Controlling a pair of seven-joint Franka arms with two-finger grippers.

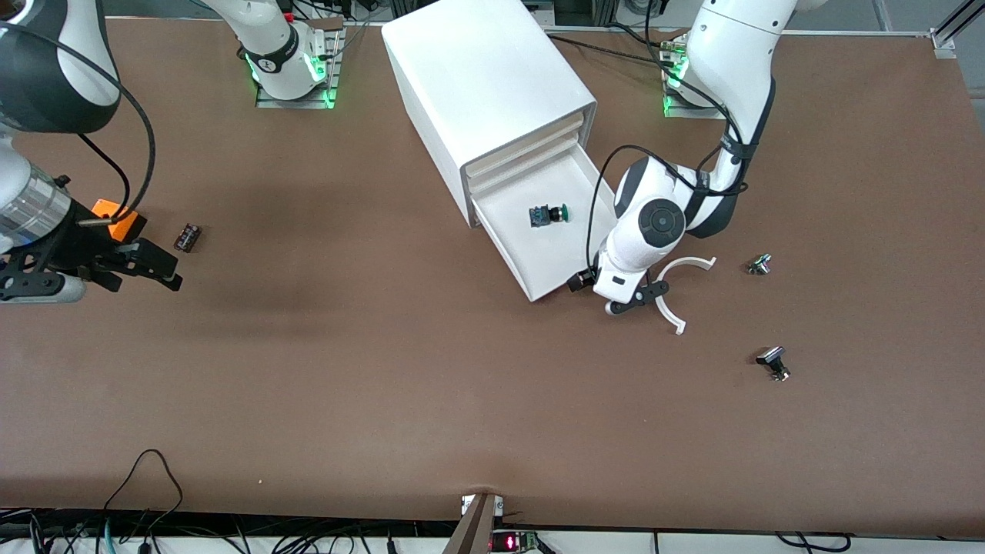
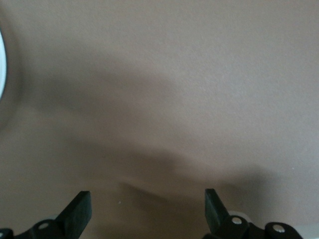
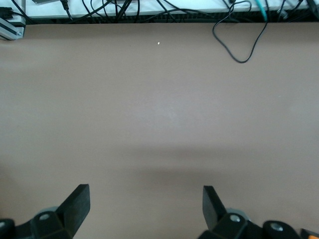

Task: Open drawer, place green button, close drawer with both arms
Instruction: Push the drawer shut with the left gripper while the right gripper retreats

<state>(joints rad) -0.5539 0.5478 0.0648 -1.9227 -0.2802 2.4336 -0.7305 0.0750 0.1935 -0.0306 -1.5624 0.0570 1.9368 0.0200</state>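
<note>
Nearest my front camera, a small black-and-silver knob-like part [image 1: 772,362] lies on the brown desk [image 1: 385,385] toward the left arm's end. A little farther from the camera I see a curved white plastic arc piece [image 1: 677,288], and a second small silver-and-black part [image 1: 759,265] near it.

The left arm's black two-finger tool [image 1: 637,298] sits low at the outer corner of the pulled-out drawer, just beside the white arc. In the left wrist view its fingers [image 2: 79,211] stand wide apart with only bare desk between them; it grips nothing.

The right arm's black two-finger tool [image 1: 158,269] hangs over the desk at the right arm's end, waiting. Its fingers [image 3: 77,204] are spread wide and carry nothing. Close by I see an orange box [image 1: 118,219] and a small dark rectangular component [image 1: 188,237].

The lowest white shallow drawer [image 1: 539,261] of the big white boxy cabinet [image 1: 485,92] stands pulled open. The tiny push button with a green cap and dark blue-black body [image 1: 548,215] lies on its side inside that drawer, on the floor toward the cabinet.
</note>
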